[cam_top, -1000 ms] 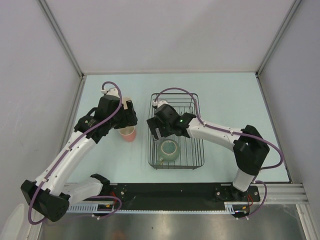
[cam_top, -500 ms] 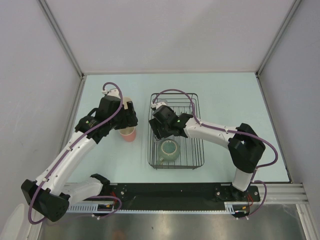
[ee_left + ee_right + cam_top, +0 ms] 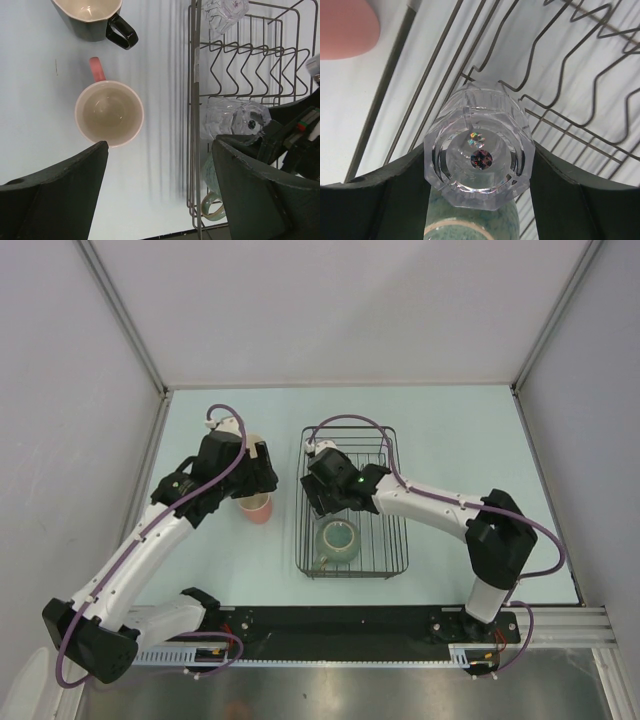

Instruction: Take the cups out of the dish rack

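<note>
The black wire dish rack [image 3: 392, 498] stands mid-table. My right gripper [image 3: 320, 504] is inside it, shut on a clear glass tumbler [image 3: 479, 150] held above the sage-green mug [image 3: 338, 540], which rests in the rack's near end. A second clear tumbler [image 3: 225, 9] lies at the rack's far end. The salmon-pink cup [image 3: 257, 507] stands upright on the table left of the rack, and the dark pale-rimmed mug [image 3: 90, 17] stands beyond it. My left gripper [image 3: 159, 147] is open and empty above the table between the pink cup [image 3: 109, 113] and the rack's edge [image 3: 194, 100].
The rack's row of upright plate-slot wires [image 3: 250, 65] runs along its far half. Grey walls close in the table on the left, right and far sides. The arm bases sit on a black rail [image 3: 340, 625] at the near edge.
Little has changed. My right gripper has just closed on the tumbler. My left gripper stays over the pink cup area.
</note>
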{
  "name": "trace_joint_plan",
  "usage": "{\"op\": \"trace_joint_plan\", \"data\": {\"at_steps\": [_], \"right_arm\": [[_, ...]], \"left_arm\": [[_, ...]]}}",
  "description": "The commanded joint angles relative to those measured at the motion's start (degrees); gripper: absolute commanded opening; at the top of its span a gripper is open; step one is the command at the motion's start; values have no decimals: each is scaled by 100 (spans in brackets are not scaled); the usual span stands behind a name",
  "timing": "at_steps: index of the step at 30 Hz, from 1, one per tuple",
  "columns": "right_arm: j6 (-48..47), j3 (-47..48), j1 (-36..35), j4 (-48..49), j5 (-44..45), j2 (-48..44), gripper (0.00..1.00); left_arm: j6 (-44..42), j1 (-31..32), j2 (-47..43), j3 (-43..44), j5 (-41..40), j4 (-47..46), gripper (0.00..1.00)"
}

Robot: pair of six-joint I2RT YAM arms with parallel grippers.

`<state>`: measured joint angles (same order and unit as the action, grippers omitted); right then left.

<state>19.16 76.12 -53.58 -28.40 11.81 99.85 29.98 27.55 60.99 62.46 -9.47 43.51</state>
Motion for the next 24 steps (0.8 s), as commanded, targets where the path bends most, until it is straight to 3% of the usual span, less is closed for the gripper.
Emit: {"op": "trace_joint_plan", "data": {"at_steps": [1,15,24], "right_arm": [[-211,667,23,-253,427,-581,0],[-63,958,699,-763,463,-1723,0],[1133,-676,2176,1186,-1936,-3138,0]], "left_arm": [[78,49,0,-67,121,-290,90],[491,66,247,-23,789,-948,90],[1229,66,-88,-427,1983,-2636,89]]}}
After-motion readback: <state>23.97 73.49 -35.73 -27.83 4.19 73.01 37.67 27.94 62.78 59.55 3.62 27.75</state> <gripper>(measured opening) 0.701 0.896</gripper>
